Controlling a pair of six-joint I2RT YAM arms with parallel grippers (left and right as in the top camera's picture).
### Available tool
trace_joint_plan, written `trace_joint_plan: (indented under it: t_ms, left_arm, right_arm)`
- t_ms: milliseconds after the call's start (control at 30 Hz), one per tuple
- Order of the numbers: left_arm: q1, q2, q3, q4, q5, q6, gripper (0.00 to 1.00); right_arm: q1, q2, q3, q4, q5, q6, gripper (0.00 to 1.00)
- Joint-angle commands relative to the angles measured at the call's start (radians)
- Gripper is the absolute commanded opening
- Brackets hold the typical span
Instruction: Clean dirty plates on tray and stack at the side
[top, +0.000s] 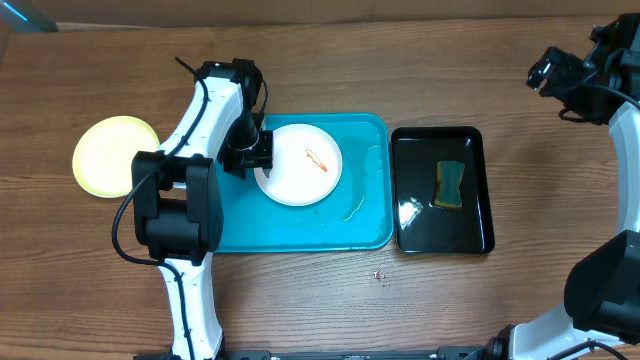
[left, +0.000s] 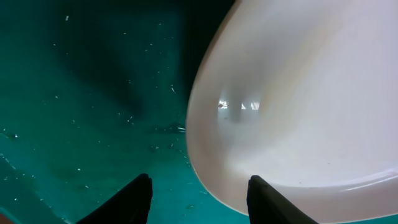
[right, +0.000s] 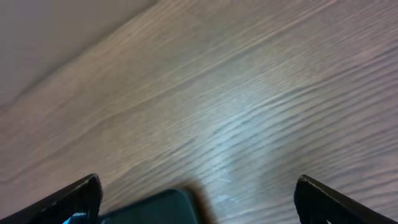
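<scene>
White plate (top: 298, 165) lies flat and face up inside the teal tray (top: 370, 130). It is round, so it has no long axis, but its orange smear (top: 317, 159) runs slantwise. At its left rim the left end effector (left: 198, 202) stands open, grasping nothing. The right end effector (right: 198, 199) is open above the tabletop (right: 249, 93). I judge wiping comes next, which calls for fetching the sponge (top: 452, 185).

Overhead: bright, even, sharp. Glare patches on the glossy black tray (top: 410, 215), wet sheen on the teal tray (top: 365, 200), soft shadow beside the left arm (top: 190, 150) on the counter (top: 300, 300). Left wrist: too close, white plate (left: 298, 112) out of focus with two small highlights, tray floor dim. Right wrist: counter grain slightly blurred, broad pale sheen across it
</scene>
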Motion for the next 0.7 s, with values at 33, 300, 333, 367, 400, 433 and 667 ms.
trace_joint_plan:
  t_ms: [33, 300, 333, 367, 400, 433, 667]
  left_arm:
    - [-0.014, 0.010, -0.006, 0.011, -0.024, -0.064, 0.50]
    - [-0.040, 0.010, -0.037, 0.051, -0.020, -0.082, 0.47]
    - [-0.042, 0.010, -0.042, 0.055, -0.020, -0.082, 0.47]
    - [-0.042, 0.010, -0.050, 0.062, -0.020, -0.082, 0.47]
    - [-0.041, 0.010, -0.058, 0.069, -0.020, -0.082, 0.47]
    - [-0.041, 0.010, -0.066, 0.074, -0.020, -0.082, 0.47]
    - [-0.041, 0.010, -0.078, 0.087, -0.020, -0.082, 0.48]
  right_arm:
    - [-0.003, -0.008, 0.011, -0.003, -0.217, 0.032, 1.00]
    - [0.069, -0.008, 0.008, -0.214, -0.371, -0.089, 0.56]
    - [0.090, -0.008, 0.004, -0.240, -0.338, -0.097, 0.56]
    - [0.123, -0.008, 0.000, -0.278, -0.274, -0.101, 0.57]
    - [0.148, -0.008, -0.003, -0.306, -0.216, -0.101, 0.57]
    - [0.179, -0.008, -0.009, -0.334, -0.143, -0.101, 0.57]
    - [0.352, -0.007, -0.129, -0.362, 0.074, -0.066, 0.29]
